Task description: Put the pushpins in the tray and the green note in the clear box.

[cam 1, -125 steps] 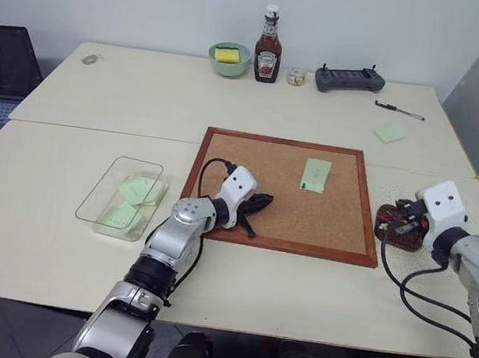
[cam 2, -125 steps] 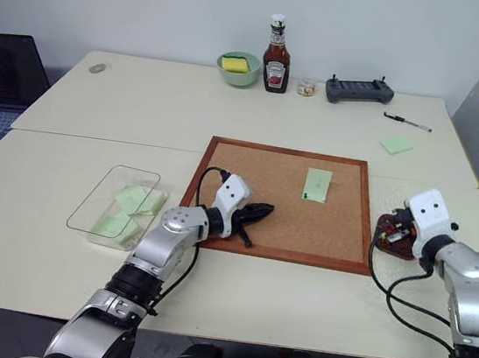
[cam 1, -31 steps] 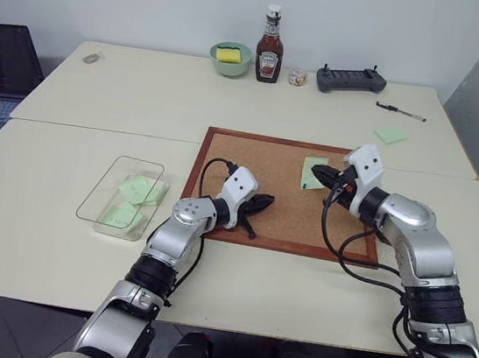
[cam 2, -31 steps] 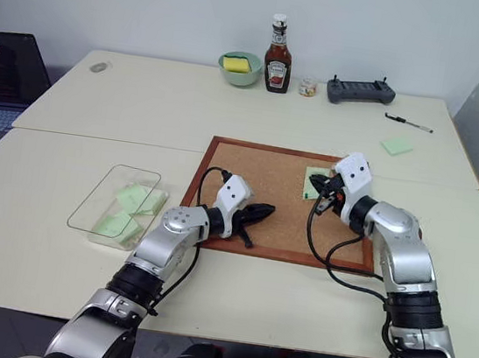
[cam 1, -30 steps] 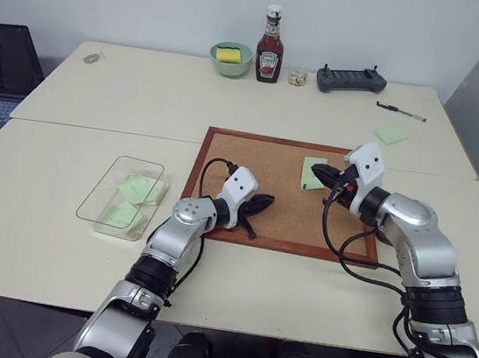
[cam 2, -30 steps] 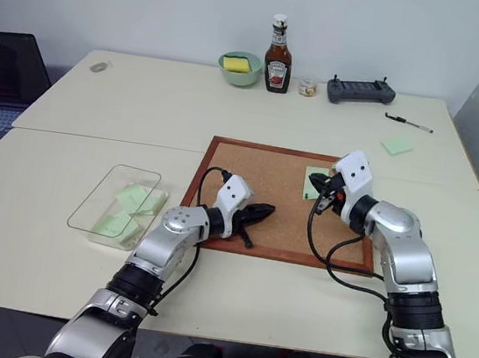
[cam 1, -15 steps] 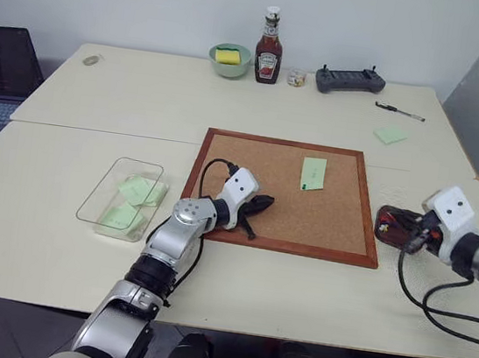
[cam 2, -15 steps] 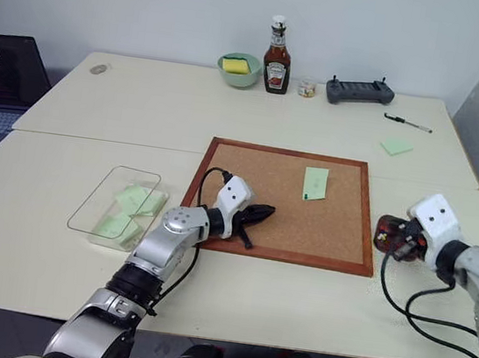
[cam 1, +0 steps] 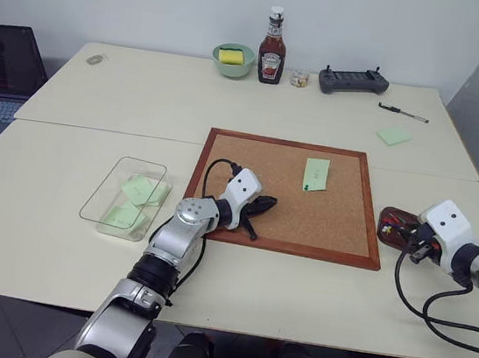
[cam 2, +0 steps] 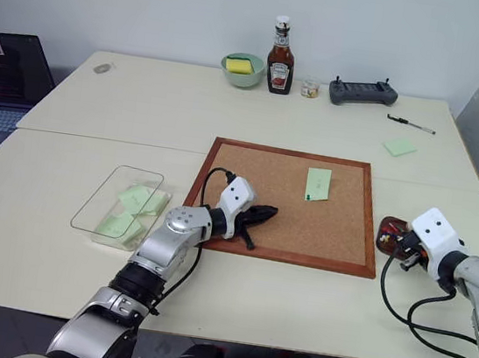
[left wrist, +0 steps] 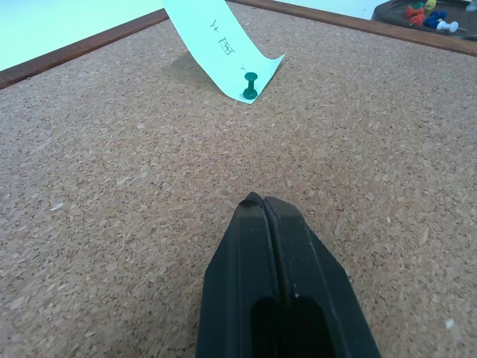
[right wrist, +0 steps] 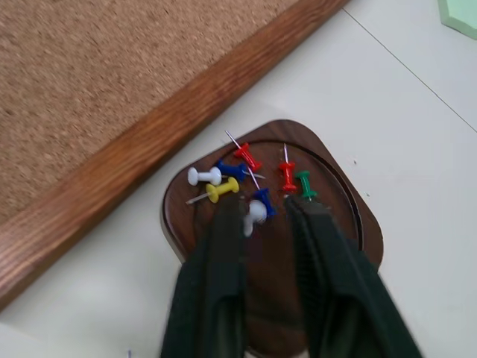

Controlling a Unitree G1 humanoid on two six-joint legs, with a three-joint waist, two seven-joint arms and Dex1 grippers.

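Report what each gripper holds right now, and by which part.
Nothing. The left gripper is shut empty over the cork board; the right gripper is open above the tray, pins lying loose inside.

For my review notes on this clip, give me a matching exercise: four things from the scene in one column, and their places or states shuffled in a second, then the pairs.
Things:
1. green note
2. tray
3. clear box
4. left tool

Places or states:
A. shut, above bare cork
B. off the right edge of the cork board, holding coloured pushpins
C. pinned to the cork by one green pin
D. left of the cork board, with pale green slips inside

Pairs: 1-C, 2-B, 3-D, 4-A
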